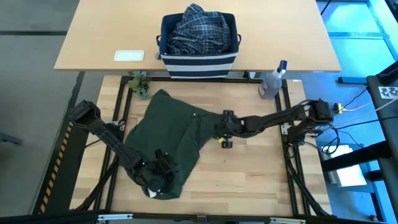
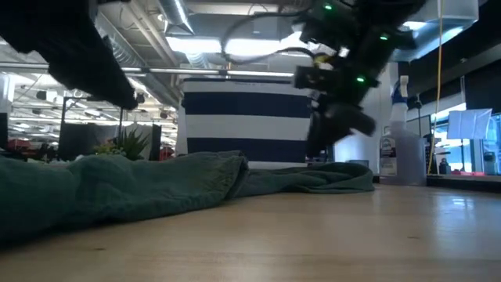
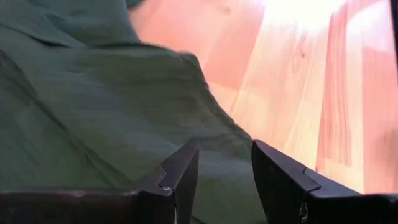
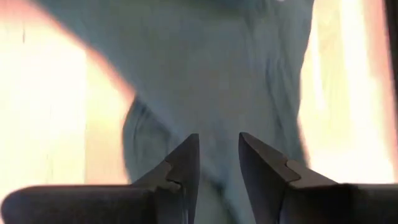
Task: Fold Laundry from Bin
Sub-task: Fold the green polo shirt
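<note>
The dark olive-green garment (image 1: pixel 168 134) lies spread on the wooden table, slightly rumpled (image 2: pixel 156 184). My left gripper (image 1: pixel 160 173) is open over the garment's near end, with cloth showing under the gap between its fingers (image 3: pixel 224 165). My right gripper (image 1: pixel 225 129) is open at the garment's right edge, slanting down over the cloth (image 4: pixel 217 152). In the low view it hangs just above the garment's far part (image 2: pixel 325 137). The navy striped bin (image 1: pixel 199 59) stands on the far table, and the blue-and-white plaid shirt (image 1: pixel 199 28) is piled inside it.
A clear spray bottle (image 1: pixel 272 84) stands at the table's far right corner and a small plant (image 1: pixel 140 84) at its far left. A white card (image 1: pixel 129 56) lies on the far table. Bare wood (image 1: pixel 255 177) lies to the right of the garment.
</note>
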You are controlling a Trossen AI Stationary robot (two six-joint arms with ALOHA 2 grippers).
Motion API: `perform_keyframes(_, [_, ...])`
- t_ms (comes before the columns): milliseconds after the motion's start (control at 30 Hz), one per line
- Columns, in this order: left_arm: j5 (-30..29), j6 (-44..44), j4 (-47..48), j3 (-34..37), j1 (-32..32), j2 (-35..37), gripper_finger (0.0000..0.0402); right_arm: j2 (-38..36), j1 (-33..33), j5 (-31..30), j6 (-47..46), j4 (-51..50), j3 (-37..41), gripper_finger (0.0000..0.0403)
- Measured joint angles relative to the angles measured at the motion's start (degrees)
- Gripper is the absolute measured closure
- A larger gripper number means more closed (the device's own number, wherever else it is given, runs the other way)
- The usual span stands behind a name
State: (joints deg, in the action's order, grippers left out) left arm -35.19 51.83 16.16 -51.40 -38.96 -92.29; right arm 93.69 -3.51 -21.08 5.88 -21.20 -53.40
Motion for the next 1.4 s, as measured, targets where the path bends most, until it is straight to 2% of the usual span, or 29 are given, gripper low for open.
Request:
perform_keyframes(200, [5.1, -2.7, -4.5, 0.0, 0.6, -3.5, 0.0259, -5.2, 0.2, 0.9, -7.3, 0.8, 7.5, 0.0292])
perform_keyframes(467, [6.3, -3.1, -5.9, 0.0, 0.7, -4.2, 0.0259, -5.5, 0.2, 1.1, -13.5, -0.9, 11.2, 0.0292])
perform_keyframes(633, [9.7, -2.6, -5.4, 0.0, 0.7, -4.2, 0.0259, -5.5, 0.1, 2.9, -13.8, 0.2, 11.2, 0.0292])
perform_keyframes(967, [11.3, -1.1, -4.5, 0.0, 0.7, -4.2, 0.0259, -4.5, 0.2, 5.1, -11.2, 0.0, 11.2, 0.0292])
perform_keyframes(1233, [12.4, 1.5, 0.4, 0.0, 0.0, -4.2, 0.0259, -1.3, 0.1, 3.5, -10.9, -0.4, 11.0, 0.0294])
perform_keyframes(1333, [12.4, 3.1, 2.2, 0.0, -0.4, -4.2, 0.0259, -1.2, 0.1, 1.5, -9.9, -1.3, 11.0, 0.0322])
perform_keyframes(1400, [12.4, 3.5, 2.9, 0.0, -0.6, -4.2, 0.0265, -1.1, 0.2, -0.3, -9.6, -2.7, 11.0, 0.0363])
